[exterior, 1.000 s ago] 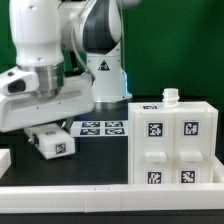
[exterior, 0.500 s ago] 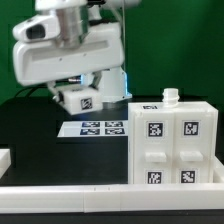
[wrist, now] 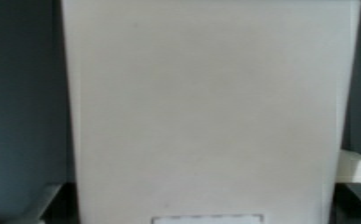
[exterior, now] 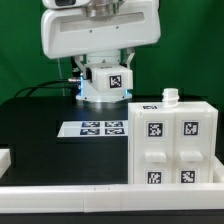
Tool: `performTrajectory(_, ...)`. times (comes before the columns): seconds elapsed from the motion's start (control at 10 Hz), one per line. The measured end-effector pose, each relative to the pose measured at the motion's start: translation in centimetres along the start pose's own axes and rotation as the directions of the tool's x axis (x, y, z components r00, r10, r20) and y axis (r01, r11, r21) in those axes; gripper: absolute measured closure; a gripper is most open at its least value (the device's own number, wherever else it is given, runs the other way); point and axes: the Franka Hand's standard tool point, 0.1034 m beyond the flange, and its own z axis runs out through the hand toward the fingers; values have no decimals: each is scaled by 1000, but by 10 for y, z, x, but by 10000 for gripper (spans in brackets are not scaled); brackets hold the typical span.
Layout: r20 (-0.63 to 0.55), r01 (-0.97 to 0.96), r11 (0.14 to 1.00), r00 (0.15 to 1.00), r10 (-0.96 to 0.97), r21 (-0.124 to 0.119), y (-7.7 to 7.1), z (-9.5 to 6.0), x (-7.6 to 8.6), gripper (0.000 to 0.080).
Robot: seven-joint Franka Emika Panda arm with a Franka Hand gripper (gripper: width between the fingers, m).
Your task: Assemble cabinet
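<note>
Fingers (wrist: 31, 206): clamped on the white tagged block. Only their dark tips show at the edges of the wrist view, one on either side of the block. In the exterior view they show on either side of the block.
White tagged block (exterior: 108, 80): hangs under the hand, clear of the counter, with one fiducial tag facing the exterior camera. In the wrist view its plain white face fills almost the whole picture.
Arm (exterior: 100, 30): its broad white hand spans the top of the exterior view, above the far middle of the counter.
Marker board (exterior: 97, 128): lies flat on the counter below the held block and apart from it, just beside the cabinet on the exterior view's left.
Cabinet (exterior: 175, 142): stands upright on the counter at the exterior view's right, near side. It has four tags on its front face and one on top. It sits lower than the held block, apart from it and from the fingers.
White peg (exterior: 170, 97): a small round piece standing on the cabinet's top.
Counter (exterior: 35, 125): black.
White rail (exterior: 70, 190): runs along the near edge.
Small white part (exterior: 4, 158): at the exterior view's left edge, cut off by the frame.
</note>
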Motion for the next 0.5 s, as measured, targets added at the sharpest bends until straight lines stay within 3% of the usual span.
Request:
performTrajectory(0.3, 10, -5, 1000, 1000, 5, -9, -4, -2, 2, 239)
performTrajectory(0.5, -18, -16, 1000, 1000, 16, -14, -22, -19, 24, 239)
